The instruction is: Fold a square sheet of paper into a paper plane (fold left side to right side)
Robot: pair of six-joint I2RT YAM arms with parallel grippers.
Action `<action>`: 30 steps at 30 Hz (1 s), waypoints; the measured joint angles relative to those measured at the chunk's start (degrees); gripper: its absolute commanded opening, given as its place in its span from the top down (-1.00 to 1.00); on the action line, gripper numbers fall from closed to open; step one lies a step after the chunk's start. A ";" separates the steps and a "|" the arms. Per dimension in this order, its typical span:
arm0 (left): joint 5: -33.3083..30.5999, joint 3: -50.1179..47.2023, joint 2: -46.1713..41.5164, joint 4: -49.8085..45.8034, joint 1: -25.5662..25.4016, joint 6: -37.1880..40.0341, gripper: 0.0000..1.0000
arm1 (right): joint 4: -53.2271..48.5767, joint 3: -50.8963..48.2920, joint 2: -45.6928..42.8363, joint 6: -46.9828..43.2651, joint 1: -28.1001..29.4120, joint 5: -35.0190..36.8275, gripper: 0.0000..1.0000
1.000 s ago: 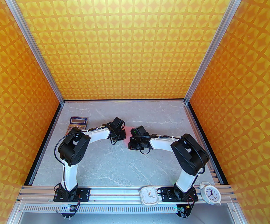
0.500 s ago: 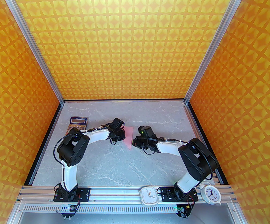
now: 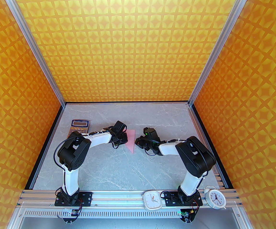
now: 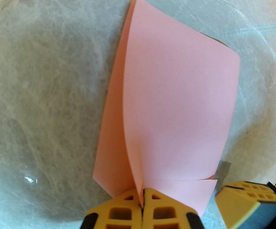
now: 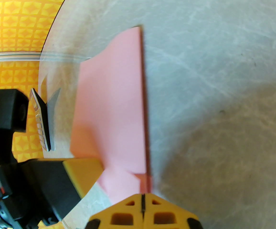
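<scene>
Near the centre of the overhead frame, on the grey marbled table [image 3: 119, 170], we see the pink sheet of paper [image 3: 131, 141] lying as a narrow wedge that points toward the bottom of the frame, between the left gripper [image 3: 124, 138] on its left and the right gripper [image 3: 138, 143] on its right. At the bottom centre of the left wrist view, the left gripper [image 4: 142, 200] is clamped on the near edge of the sheet of paper [image 4: 176, 99], whose upper layer bows up off the lower one and leaves a strip of it showing along the left side. At the bottom centre of the right wrist view, the right gripper [image 5: 142, 200] has its jaws pressed together, with the tips right at the near corner of the sheet of paper [image 5: 114, 99]; we cannot tell whether they pinch it. A calculator [image 3: 79, 127] lies toward the table's upper left corner.
</scene>
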 measured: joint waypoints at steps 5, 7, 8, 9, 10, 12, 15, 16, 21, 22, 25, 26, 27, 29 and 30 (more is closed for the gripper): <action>-0.24 0.00 0.00 -0.02 -0.13 0.02 1.00 | 1.99 0.68 0.61 0.81 0.00 -1.42 1.00; -0.26 0.02 0.00 -0.02 -0.13 0.02 1.00 | 2.62 0.70 0.61 0.83 0.00 -1.79 1.00; -0.31 0.02 0.00 -0.02 -0.13 0.02 1.00 | 2.86 0.70 0.61 0.83 0.00 -1.99 1.00; -0.33 0.02 0.00 -0.02 -0.15 0.02 1.00 | 2.95 0.74 0.63 0.83 0.00 -2.23 1.00; -0.33 0.02 0.00 -0.02 -0.15 0.02 1.00 | 2.95 0.85 0.70 0.83 0.00 -2.29 1.00; -0.35 0.02 0.00 -0.02 -0.15 0.02 1.00 | 2.89 1.22 1.05 0.83 0.00 -2.49 1.00; -0.35 0.07 0.00 -0.13 -0.15 0.04 1.00 | 2.82 1.22 1.05 0.68 0.00 -2.32 1.00; -0.35 0.07 0.00 -0.17 -0.15 0.04 1.00 | 2.47 1.20 0.92 0.52 0.00 -2.14 1.00; -0.37 0.11 0.00 -0.24 -0.20 0.04 1.00 | 0.11 0.76 -2.47 -1.64 0.00 -0.46 1.00; -0.37 0.13 0.00 -0.28 -0.20 0.07 1.00 | 0.00 0.83 -2.95 -1.99 0.00 -0.50 1.00; -0.37 0.24 0.00 -0.48 -0.20 0.07 1.00 | -0.55 1.73 -3.26 -3.17 0.00 -1.29 1.00; -0.37 0.31 0.00 -0.57 -0.20 0.07 1.00 | -0.87 1.95 -3.21 -3.41 0.00 -1.66 1.00; -0.37 0.31 0.00 -0.68 -0.20 0.07 1.00 | -1.18 2.21 -3.13 -3.61 0.00 -2.08 1.00; -0.37 0.35 0.00 -0.72 -0.20 0.07 1.00 | -1.31 2.69 -2.34 -3.82 0.00 -2.78 1.00; -0.37 0.35 0.00 -0.74 -0.20 0.09 1.00 | -1.33 2.84 -1.68 -3.82 0.00 -3.06 1.00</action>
